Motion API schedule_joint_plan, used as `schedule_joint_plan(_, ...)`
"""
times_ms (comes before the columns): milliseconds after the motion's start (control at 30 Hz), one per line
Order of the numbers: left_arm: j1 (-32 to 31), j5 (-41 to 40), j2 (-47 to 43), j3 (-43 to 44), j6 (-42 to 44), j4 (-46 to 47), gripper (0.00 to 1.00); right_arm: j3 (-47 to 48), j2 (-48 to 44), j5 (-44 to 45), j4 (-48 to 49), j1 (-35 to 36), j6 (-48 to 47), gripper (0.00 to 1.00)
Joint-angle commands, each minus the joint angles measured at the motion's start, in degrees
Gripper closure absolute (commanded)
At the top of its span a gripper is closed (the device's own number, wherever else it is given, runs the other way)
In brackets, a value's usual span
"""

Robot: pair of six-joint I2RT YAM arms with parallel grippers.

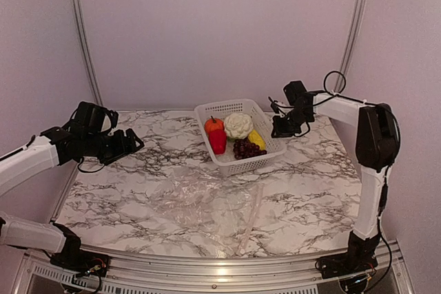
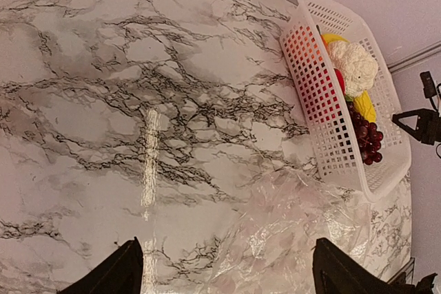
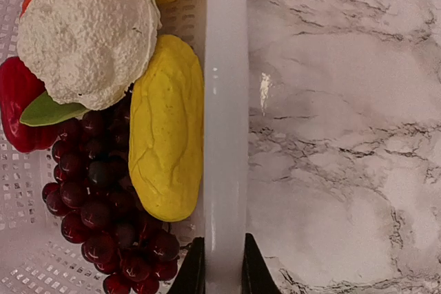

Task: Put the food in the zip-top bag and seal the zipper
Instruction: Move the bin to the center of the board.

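Evidently the right gripper [image 3: 222, 266] pinched the rim of the white lattice plastic basket [image 3: 226, 101], light toy food [image 3: 165, 129] inside; the left gripper [image 2: 227, 277] gaped beside the limp, slippery clear plastic bag [image 1: 207, 201], probably best pinched at its edge.

We are noting a white marble-patterned tabletop with dark grey veins [image 1: 103, 197]. Plain pale lilac walls [image 1: 220, 32] are closing it in on three sides. A slim silver metal upright [image 1: 77, 25] is rising at the back left and another silver upright [image 1: 356, 18] at the back right. A ribbed aluminium rail [image 1: 220, 275] is running along the near edge. Overhead light is leaving a bright streak [image 2: 148, 160] on the marble.
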Motion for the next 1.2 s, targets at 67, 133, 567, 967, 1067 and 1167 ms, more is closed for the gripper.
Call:
schedule_joint_plan(67, -1.6, 2.5, 4.9, -0.2, -1.1, 3.9, 0.13, -10.0, -8.6, 4.5, 1.3, -1.0, 2.7, 0.95)
schedule_joint_plan(133, -2.4, 2.7, 6.5, 0.4, -1.3, 5.1, 0.12, -12.9, -11.3, 5.4, 1.6, -1.1, 2.7, 0.96)
schedule_joint_plan(567, -8.0, 5.0, 21.8, 11.9, 0.1, 7.5, 0.13, -35.7, -31.2, 10.3, 2.8, -9.2, 3.6, 1.00)
schedule_joint_plan(967, -10.1, 5.7, 27.3, 17.4, 1.4, 6.4, 0.12, -35.6, -39.6, 14.7, -1.2, -20.4, 2.8, 0.48)
schedule_joint_plan(1067, -10.3, 4.8, 26.8, 17.4, 2.4, 5.3, 0.13, -32.0, -40.1, 14.5, -1.7, -19.8, 3.9, 0.45)
schedule_joint_plan(1167, -10.6, 3.9, 25.9, 16.9, 3.4, 4.3, 0.13, -28.9, -39.7, 15.6, -1.1, -15.5, 4.8, 0.43)
